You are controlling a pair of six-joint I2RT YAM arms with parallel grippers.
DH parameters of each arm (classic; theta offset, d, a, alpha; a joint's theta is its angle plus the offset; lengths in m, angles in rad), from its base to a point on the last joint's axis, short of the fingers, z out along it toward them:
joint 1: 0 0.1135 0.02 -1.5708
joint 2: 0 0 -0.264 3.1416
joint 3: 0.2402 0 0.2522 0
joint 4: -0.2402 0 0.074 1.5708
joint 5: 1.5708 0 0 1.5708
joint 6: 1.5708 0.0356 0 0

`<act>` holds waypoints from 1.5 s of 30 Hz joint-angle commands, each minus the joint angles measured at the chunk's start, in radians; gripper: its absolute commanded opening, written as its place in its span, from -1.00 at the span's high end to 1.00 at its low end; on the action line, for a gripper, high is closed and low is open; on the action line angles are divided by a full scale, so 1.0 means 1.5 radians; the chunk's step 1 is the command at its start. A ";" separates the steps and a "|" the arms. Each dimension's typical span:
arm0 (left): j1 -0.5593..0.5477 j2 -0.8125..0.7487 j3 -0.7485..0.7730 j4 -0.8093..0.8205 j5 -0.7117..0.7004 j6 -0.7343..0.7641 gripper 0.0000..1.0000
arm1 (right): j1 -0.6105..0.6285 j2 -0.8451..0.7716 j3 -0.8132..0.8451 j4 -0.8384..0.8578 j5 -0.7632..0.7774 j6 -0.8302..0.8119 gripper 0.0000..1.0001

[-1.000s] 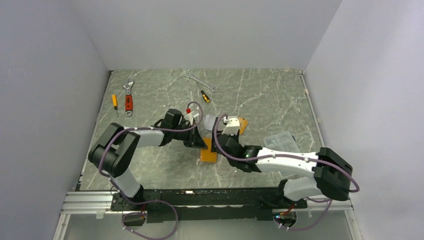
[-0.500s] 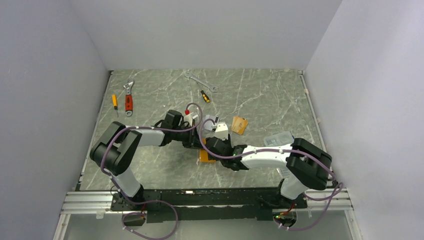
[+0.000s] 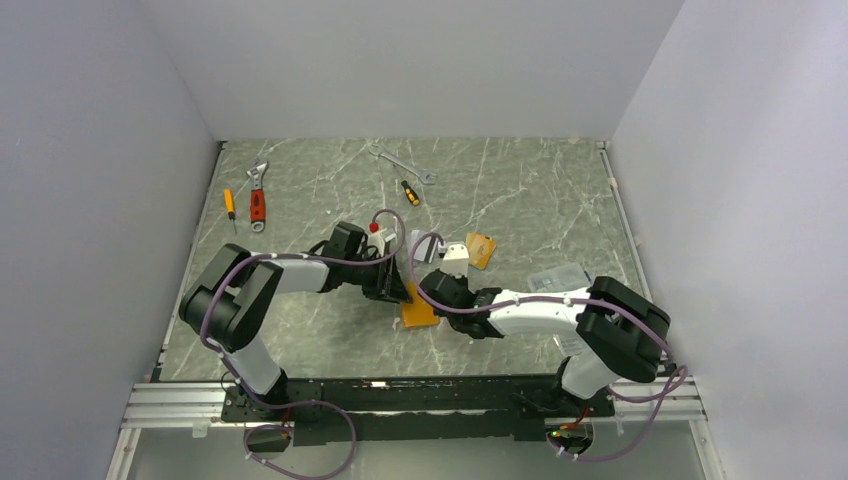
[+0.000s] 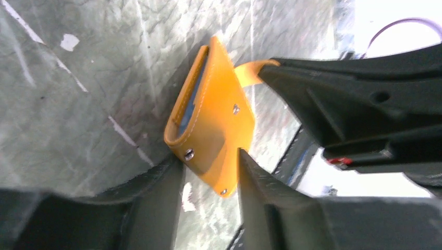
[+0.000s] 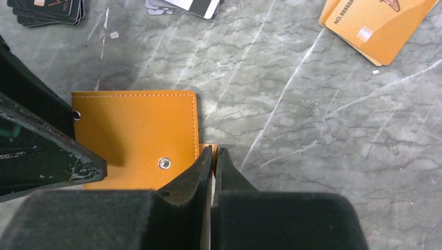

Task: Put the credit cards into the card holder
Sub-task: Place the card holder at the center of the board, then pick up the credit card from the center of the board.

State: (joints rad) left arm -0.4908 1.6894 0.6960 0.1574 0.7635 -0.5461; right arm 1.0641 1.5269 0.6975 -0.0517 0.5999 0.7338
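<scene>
**Card holder and grippers, seen from above and from both wrists.** The orange card holder (image 5: 135, 130) is shown closed and flat on the marbled table (image 3: 520, 200), near the centre of the overhead view and at the lower left of the right wrist view. Its snap tab (image 5: 207, 149) projects from its right edge and is pinched between the closed fingers of the right gripper (image 5: 212, 156).

In the left wrist view, the near corner of the holder is straddled by the left gripper (image 4: 209, 159). Its jaws stand apart, with one finger (image 4: 156, 203) on each side. Whether the pads touch the leather cannot be told.

Orange-tan credit cards (image 5: 375, 21) are overlapped at the upper right of the right wrist view, well apart from the holder. Silver-grey credit cards (image 5: 185, 5) with a black stripe are cut off by the top edge, and a stack of dark cards (image 5: 47, 10) lies at the upper left.

In the overhead view, a red-handled wrench (image 3: 258, 195) and a silver spanner (image 3: 402, 162) lie toward the top.
</scene>
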 commanded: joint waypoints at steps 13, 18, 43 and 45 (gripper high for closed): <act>-0.009 -0.122 0.192 -0.317 -0.095 0.300 -0.82 | -0.041 -0.138 -0.069 0.093 -0.150 0.009 1.00; -0.002 -0.128 0.235 -0.402 -0.190 0.415 -0.85 | -0.049 -0.159 -0.087 0.055 -0.176 0.008 0.60; 0.248 0.076 0.207 -0.218 -0.055 0.203 -0.40 | -0.213 0.289 0.375 0.115 -0.449 -0.060 0.11; 0.248 0.079 0.205 -0.213 -0.057 0.205 -0.39 | -0.213 0.313 0.386 0.124 -0.451 -0.055 0.00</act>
State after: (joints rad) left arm -0.1261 1.7973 1.0119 -0.2409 0.6334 -0.2039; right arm 0.7456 1.9579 1.2121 0.0990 -0.0128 0.6342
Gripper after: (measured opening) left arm 0.700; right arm 0.460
